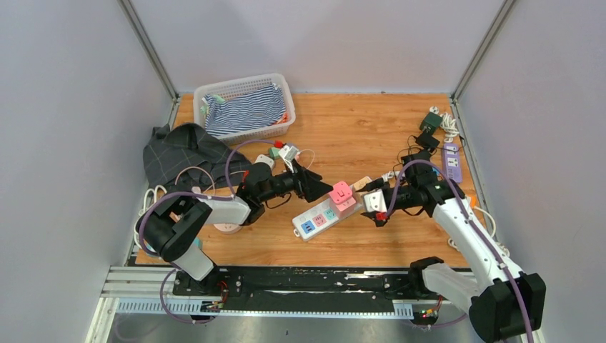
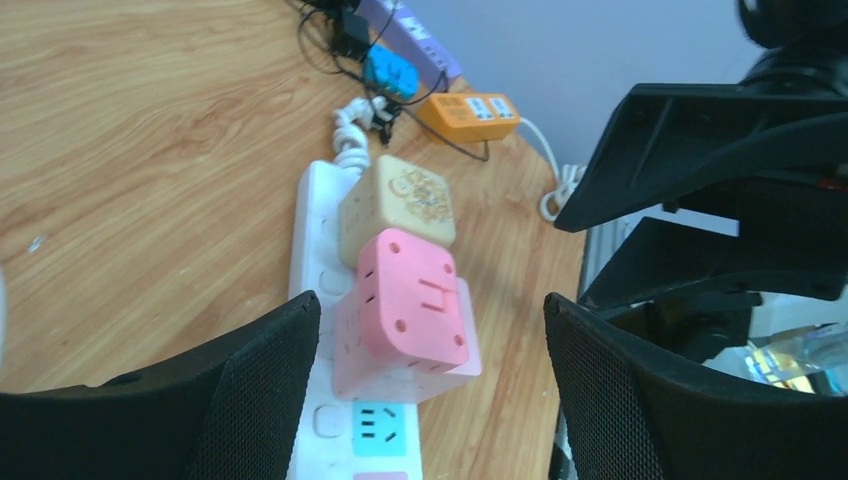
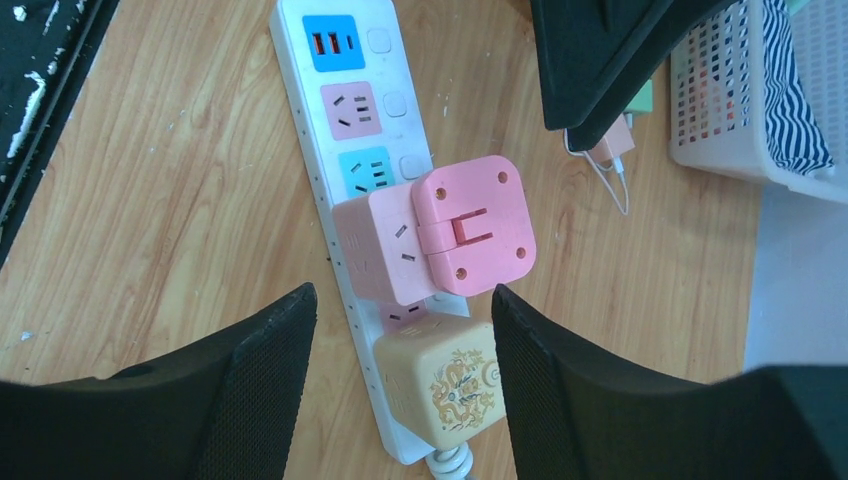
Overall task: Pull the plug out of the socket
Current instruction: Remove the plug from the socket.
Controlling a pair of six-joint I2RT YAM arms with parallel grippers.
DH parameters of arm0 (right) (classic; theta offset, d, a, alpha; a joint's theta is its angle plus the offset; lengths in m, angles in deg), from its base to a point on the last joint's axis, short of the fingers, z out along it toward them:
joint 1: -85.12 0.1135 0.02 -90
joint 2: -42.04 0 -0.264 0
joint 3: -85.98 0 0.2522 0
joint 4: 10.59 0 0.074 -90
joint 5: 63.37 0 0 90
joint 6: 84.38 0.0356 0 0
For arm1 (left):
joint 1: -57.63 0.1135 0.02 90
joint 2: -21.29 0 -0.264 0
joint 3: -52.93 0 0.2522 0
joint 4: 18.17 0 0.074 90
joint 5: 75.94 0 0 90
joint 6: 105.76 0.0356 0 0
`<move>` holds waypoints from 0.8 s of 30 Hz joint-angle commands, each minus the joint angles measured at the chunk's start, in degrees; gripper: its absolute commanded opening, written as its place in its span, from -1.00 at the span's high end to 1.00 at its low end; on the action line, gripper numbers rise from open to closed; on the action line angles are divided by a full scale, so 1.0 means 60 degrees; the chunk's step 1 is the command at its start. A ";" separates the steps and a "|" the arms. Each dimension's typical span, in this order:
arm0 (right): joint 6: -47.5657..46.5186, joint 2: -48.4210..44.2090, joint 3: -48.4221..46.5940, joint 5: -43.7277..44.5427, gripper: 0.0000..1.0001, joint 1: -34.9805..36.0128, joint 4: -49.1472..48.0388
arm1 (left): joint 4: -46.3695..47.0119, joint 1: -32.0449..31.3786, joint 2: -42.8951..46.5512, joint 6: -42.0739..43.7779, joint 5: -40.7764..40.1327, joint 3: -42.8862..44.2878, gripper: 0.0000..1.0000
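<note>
A white socket strip (image 1: 311,222) (image 2: 313,208) (image 3: 352,100) lies on the wooden table. A pink cube plug (image 1: 341,194) (image 2: 405,305) (image 3: 440,230) and a beige cube plug with a dragon print (image 1: 362,184) (image 2: 398,208) (image 3: 445,385) sit in it side by side. My left gripper (image 1: 318,184) (image 2: 430,312) is open, its fingers standing wide on either side of the pink plug without touching it. My right gripper (image 1: 373,204) (image 3: 402,300) is short of the beige plug with its jaws apart. Both pads are clear of the plug.
A white basket (image 1: 280,84) with striped cloth stands at the back, with a dark garment (image 1: 182,153) to its left. A white charger (image 1: 288,152) lies near the left arm. A purple strip (image 1: 450,161), black adapters (image 1: 429,128) and an orange strip (image 2: 470,112) lie along the right edge.
</note>
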 commanded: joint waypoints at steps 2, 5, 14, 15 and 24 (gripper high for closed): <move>0.1002 0.0282 0.0348 0.0902 -0.30 0.0578 -0.0882 | -0.1463 -0.0144 0.0014 0.0803 -0.0890 0.0302 -0.65; 0.1074 0.0458 0.0508 0.1241 -0.27 0.0828 -0.1095 | -0.1724 -0.0261 -0.0177 0.0884 -0.0767 0.0528 -0.54; 0.1297 0.0777 0.0838 0.1842 -0.22 0.1224 -0.1659 | -0.1947 -0.0386 -0.0732 0.0862 -0.0029 0.1054 -0.38; 0.1332 0.0805 0.0870 0.1907 -0.22 0.1284 -0.1716 | -0.2035 -0.0414 -0.0784 0.0899 0.0009 0.1134 -0.36; 0.1443 0.0914 0.1025 0.2291 -0.19 0.1420 -0.1996 | -0.2317 -0.0581 -0.0962 0.1067 0.0175 0.1390 -0.17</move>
